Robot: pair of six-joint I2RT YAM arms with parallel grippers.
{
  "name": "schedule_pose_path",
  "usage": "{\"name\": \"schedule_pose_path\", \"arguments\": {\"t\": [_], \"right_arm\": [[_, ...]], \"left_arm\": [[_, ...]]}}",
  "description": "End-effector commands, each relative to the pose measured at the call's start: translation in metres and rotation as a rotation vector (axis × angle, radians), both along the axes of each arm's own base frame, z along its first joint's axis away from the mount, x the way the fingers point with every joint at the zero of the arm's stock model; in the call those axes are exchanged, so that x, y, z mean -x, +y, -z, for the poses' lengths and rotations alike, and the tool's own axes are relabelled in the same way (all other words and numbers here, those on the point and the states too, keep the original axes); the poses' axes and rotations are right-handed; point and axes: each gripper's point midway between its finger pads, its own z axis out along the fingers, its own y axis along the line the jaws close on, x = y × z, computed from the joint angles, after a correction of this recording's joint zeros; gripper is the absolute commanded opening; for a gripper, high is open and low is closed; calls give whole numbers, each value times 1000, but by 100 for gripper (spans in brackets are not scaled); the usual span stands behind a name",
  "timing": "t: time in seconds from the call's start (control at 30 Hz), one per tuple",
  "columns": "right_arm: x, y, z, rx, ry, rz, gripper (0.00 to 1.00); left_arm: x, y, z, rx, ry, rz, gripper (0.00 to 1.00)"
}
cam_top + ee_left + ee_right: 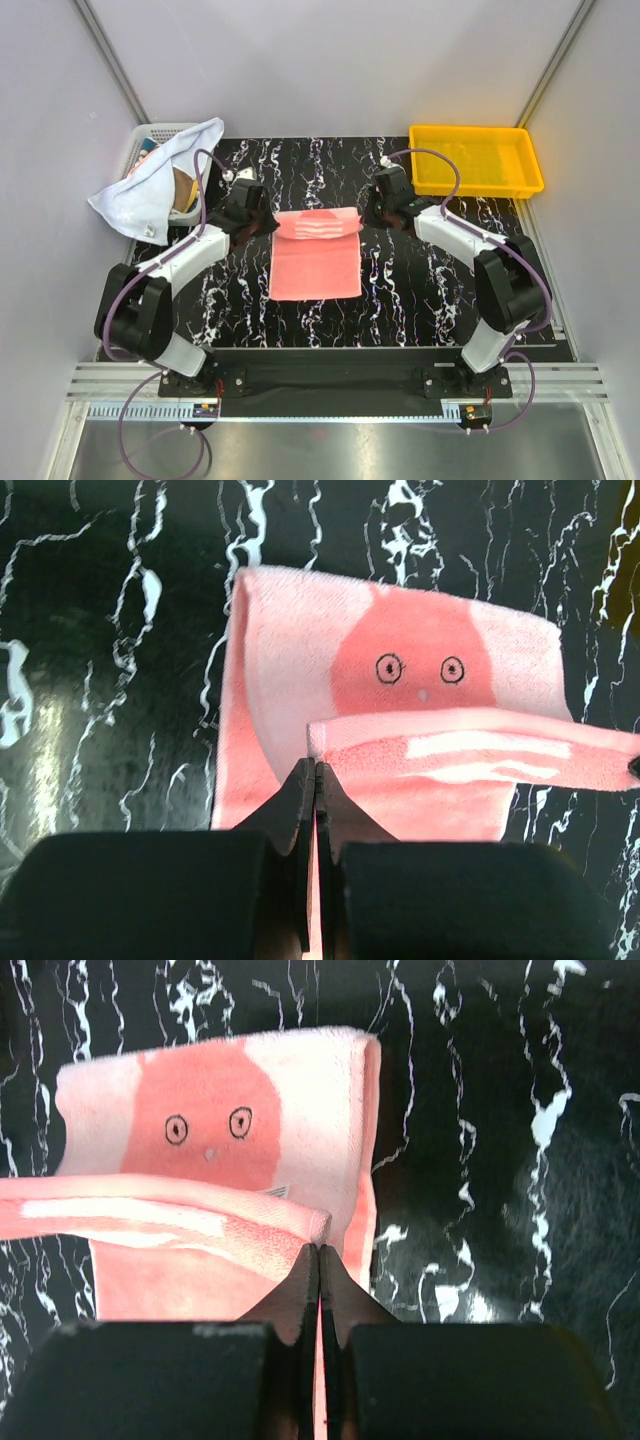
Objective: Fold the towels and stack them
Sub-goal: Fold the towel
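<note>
A pink towel (316, 262) with a face print lies in the middle of the black marbled table. Its far edge is lifted and curled over toward the front. My left gripper (268, 228) is shut on the towel's far left corner (330, 742). My right gripper (366, 222) is shut on the far right corner (300, 1228). The raised edge stretches between the two grippers. A white/pale blue towel (155, 185) drapes over the mesh basket at the back left. A brown towel (184, 190) shows inside the basket under it.
The white mesh basket (150, 135) stands at the back left corner. An empty yellow plastic tray (475, 160) stands at the back right. Grey walls close in the table on three sides.
</note>
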Motion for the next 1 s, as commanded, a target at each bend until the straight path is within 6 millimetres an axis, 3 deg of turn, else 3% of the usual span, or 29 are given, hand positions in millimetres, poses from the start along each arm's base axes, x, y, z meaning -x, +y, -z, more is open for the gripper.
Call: {"name": "schedule_pose_path", "arguments": {"t": [0.0, 0.43, 0.77, 0.97], "right_arm": [[7, 5, -32, -41, -78, 3, 0], [50, 6, -3, -38, -4, -44, 0], [68, 5, 5, -33, 13, -58, 0], [73, 7, 2, -38, 11, -67, 0]], "left_arm": [[5, 9, -23, 1, -60, -33, 0], [47, 11, -6, 8, -4, 44, 0], [69, 11, 12, 9, 31, 62, 0], [75, 9, 8, 26, 22, 68, 0]]}}
